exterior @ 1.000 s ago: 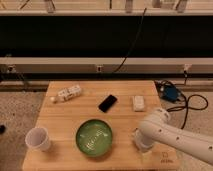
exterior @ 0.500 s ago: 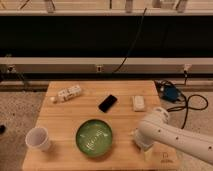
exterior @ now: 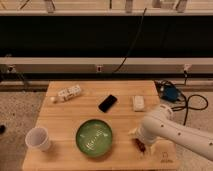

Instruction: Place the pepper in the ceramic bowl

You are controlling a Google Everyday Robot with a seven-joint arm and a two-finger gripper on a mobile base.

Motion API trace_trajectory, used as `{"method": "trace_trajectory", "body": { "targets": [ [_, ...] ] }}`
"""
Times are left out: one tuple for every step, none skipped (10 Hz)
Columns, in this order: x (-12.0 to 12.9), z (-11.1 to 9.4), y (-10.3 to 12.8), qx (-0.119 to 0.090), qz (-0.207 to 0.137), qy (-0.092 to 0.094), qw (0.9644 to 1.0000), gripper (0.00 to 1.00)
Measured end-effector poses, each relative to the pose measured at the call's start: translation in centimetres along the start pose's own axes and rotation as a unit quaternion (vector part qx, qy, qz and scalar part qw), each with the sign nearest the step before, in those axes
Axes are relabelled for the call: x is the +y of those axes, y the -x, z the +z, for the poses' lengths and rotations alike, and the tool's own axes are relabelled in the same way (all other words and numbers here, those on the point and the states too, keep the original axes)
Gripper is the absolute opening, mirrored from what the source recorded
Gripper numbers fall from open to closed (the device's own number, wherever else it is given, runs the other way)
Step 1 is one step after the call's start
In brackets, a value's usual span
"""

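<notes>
Pincer sits low over the near right part of the wooden table, mostly hidden under the white, rounded wrist of the arm. It is set open, and has hold of nothing.

Pepper: we note a small dark reddish thing directly beneath the pincer, a short gap below it and not touching, down at table level. We read this as the pepper. Enough of it shows to give its long axis: upper left to lower right as the camera sees it.

Key relation: the ceramic bowl lies just beside the pincer, to its left as the camera sees it, at about the same depth on the table. We judge the carry to be a short sideways move over the near rim once the pepper is lifted clear.

Materials and shapes:
- bowl: round, green, glazed, with a pale pattern inside, shallow and wide-mouthed
- table: light wood with a matt grain
- white cup: far beyond the bowl from the pincer, well apart
- black phone: flat and glossy, behind and left of the pincer
- small white block: straight behind the pincer

None of these lies between pincer and bowl.
</notes>
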Motion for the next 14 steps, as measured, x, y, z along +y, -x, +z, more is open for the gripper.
{"method": "trace_trajectory", "body": {
  "targets": [
    [0.1,0.4,-0.8,0.001,-0.013,0.001,0.9999,0.8],
    [0.1,0.8,-1.4,0.003,-0.021,0.002,0.9998,0.8],
    [0.1,1.2,-2.0,0.005,-0.029,0.004,0.9996,0.8],
    [0.1,1.6,-2.4,0.005,-0.036,0.007,0.9993,0.8],
    [-0.1,1.9,-2.6,0.006,-0.041,0.011,0.9991,0.8],
    [-0.3,2.4,-2.8,0.006,-0.05,0.018,0.9986,0.8],
    [-0.4,2.6,-2.9,0.007,-0.053,0.022,0.9983,0.8],
    [-0.5,3.0,-2.8,0.008,-0.059,0.029,0.9978,0.76],
    [-0.6,3.3,-2.7,0.008,-0.063,0.036,0.9973,0.65],
    [-0.7,3.3,-2.8,0.01,-0.065,0.038,0.9971,0.57],
    [-0.8,3.4,-2.8,0.011,-0.066,0.042,0.9969,0.47],
    [-0.7,3.3,-2.8,0.011,-0.066,0.043,0.9968,0.35],
    [-0.9,3.2,-2.7,0.012,-0.067,0.042,0.9968,0.27],
    [-1.0,3.0,-2.7,0.011,-0.067,0.041,0.9968,0.16]
  ]
}}
